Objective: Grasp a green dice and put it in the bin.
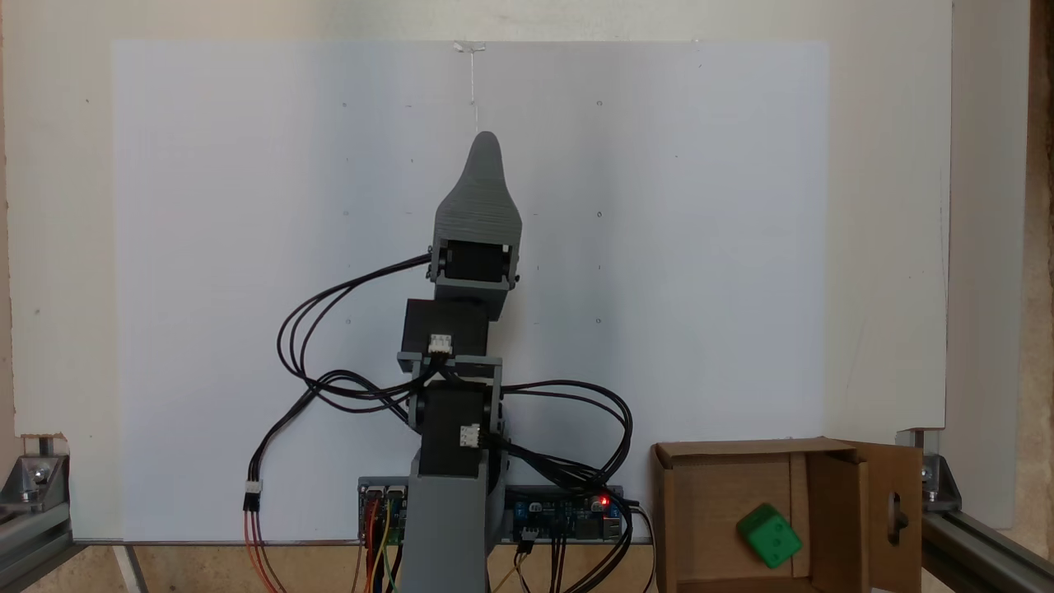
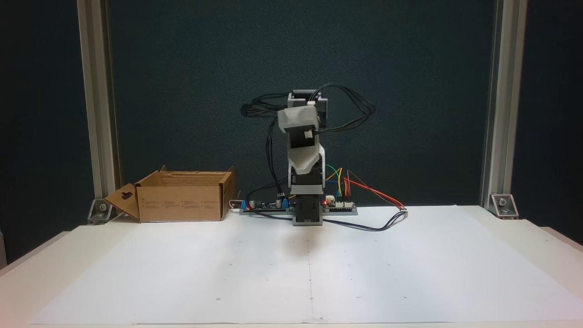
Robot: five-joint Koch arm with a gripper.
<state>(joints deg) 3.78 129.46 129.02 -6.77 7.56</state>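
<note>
High fixed view: looks straight down from above, arm (image 1: 461,362) at centre, bin (image 1: 823,461) at lower right.
Front fixed view: low, facing the arm (image 2: 305,173) from across the table (image 2: 410,264), bin (image 2: 182,200) at left.
Shared: arm, bin, white sheet.

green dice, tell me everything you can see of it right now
The green dice is a small bright green cube with rounded edges and pips sunk in the same green, plastic by its look. It lies inside the open brown cardboard box, resting on the box floor near the divider-like inner flap, turned at an angle so one corner points down the picture. Nothing grips it; only the box bottom touches it.
</note>
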